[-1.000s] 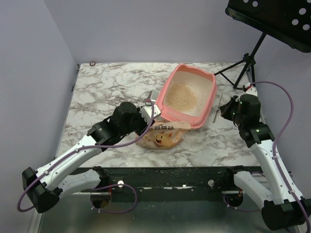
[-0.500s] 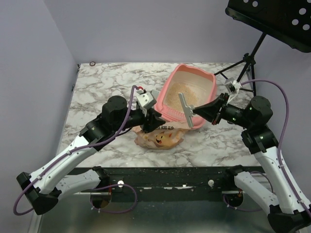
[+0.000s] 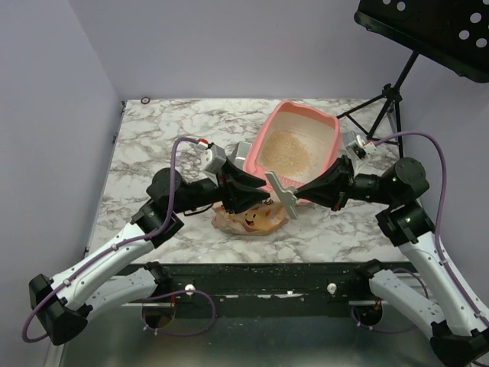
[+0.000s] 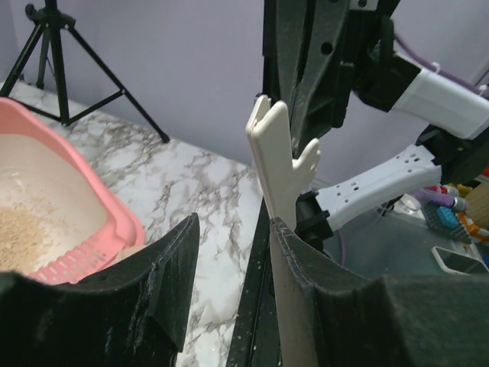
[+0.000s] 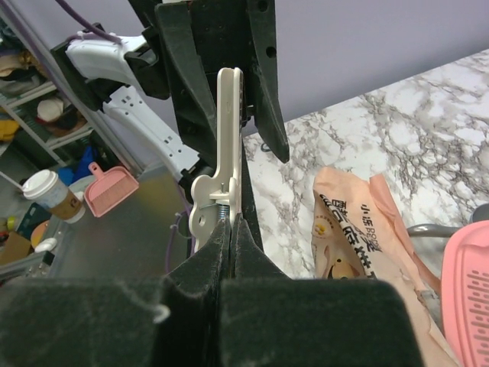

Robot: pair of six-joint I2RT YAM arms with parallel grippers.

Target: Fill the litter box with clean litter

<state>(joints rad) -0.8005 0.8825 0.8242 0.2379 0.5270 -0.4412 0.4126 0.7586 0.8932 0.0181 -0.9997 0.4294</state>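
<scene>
The pink litter box (image 3: 330, 131) stands at the back right, with beige litter (image 3: 286, 149) heaped in its middle; it also shows in the left wrist view (image 4: 92, 245) and the right wrist view (image 5: 470, 283). The orange cat-face bag (image 3: 252, 218) lies flat in front of it. My right gripper (image 3: 296, 193) is shut on a white spring clip (image 3: 281, 195), held above the bag. In the right wrist view the gripper (image 5: 231, 225) pinches the clip (image 5: 228, 145) upright. My left gripper (image 3: 256, 189) faces it, jaws open (image 4: 233, 225) just short of the clip (image 4: 279, 176).
A grey metal scoop (image 3: 243, 151) lies against the box's left side. A black tripod (image 3: 386, 103) of a music stand stands at the back right corner. A small ring (image 3: 145, 100) lies at the back left. The table's front edge runs just below the bag.
My right gripper has picked the clip up from beside the box and swung left with it. My left gripper has turned to face it, and its open jaws now point at the clip.
</scene>
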